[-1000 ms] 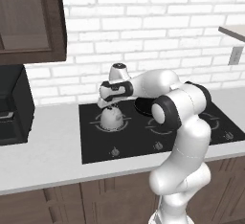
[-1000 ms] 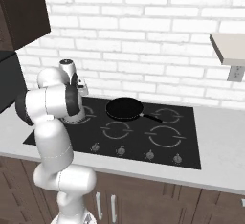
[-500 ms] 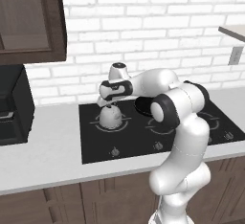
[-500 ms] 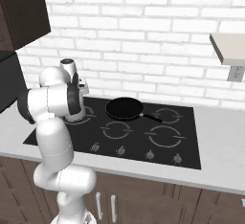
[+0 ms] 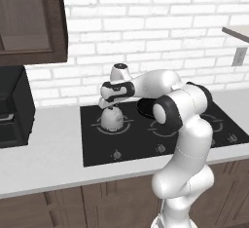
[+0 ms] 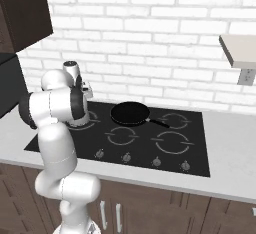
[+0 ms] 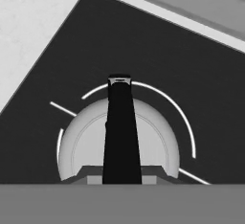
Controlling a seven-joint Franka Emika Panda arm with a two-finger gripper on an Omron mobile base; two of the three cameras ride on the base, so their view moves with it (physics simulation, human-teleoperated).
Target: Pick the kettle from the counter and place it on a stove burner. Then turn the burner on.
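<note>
The arm and kettle have moved only slightly in the last second: the kettle (image 5: 112,118) sits on the stove burner (image 7: 184,122) at the rear left of the black cooktop (image 5: 97,149), and the gripper (image 5: 108,104) remains just above it. A black frying pan (image 6: 130,113) rests on the neighbouring rear ring, close beside the kettle but apart from it. A dark appliance (image 5: 13,107) stands on the counter (image 5: 44,159), well off to the left. The arm reaches forward and left, elbow bent, hand pointing down. Its jaws are clenched on the kettle's dark handle (image 7: 120,132).
</note>
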